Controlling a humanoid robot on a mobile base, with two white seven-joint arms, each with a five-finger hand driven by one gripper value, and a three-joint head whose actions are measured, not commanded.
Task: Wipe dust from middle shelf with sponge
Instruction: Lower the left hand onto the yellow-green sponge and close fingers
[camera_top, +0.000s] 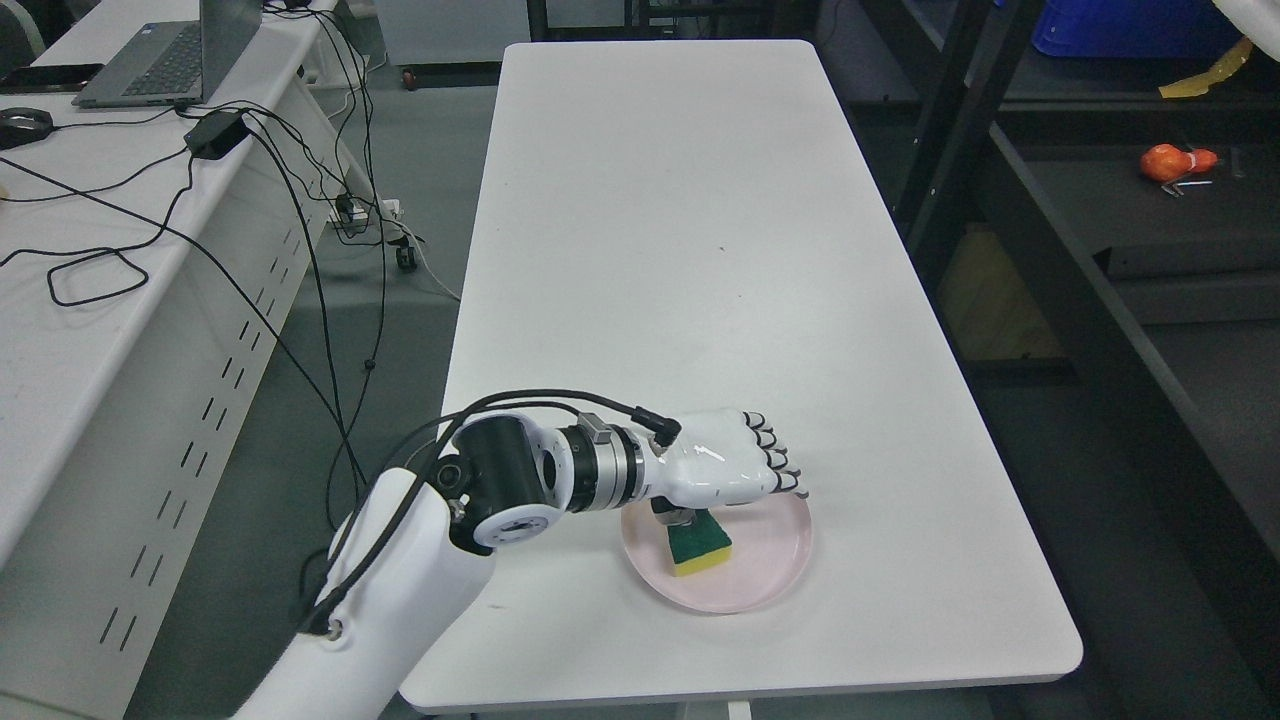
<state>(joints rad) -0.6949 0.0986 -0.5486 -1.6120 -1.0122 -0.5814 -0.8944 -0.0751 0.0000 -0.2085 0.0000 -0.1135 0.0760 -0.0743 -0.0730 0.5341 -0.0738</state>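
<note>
A yellow sponge with a green scouring top (700, 545) lies on a round pink plate (770, 565) near the front of the white table (680, 250). My left hand (735, 480) reaches in from the lower left and hovers palm down just over the plate. The sponge sits under the palm and the thumb (672, 516) is at its near end. The other fingers (778, 462) are loosely bent and point past the sponge, not wrapped around it. The dark shelf rack (1180, 250) stands to the right of the table. My right arm is out of view.
An orange object (1172, 162) lies on a shelf at the upper right. A blue bin (1120, 25) is on the shelf above. A white desk (60, 330) on the left carries a laptop (170, 55), a power brick and loose cables.
</note>
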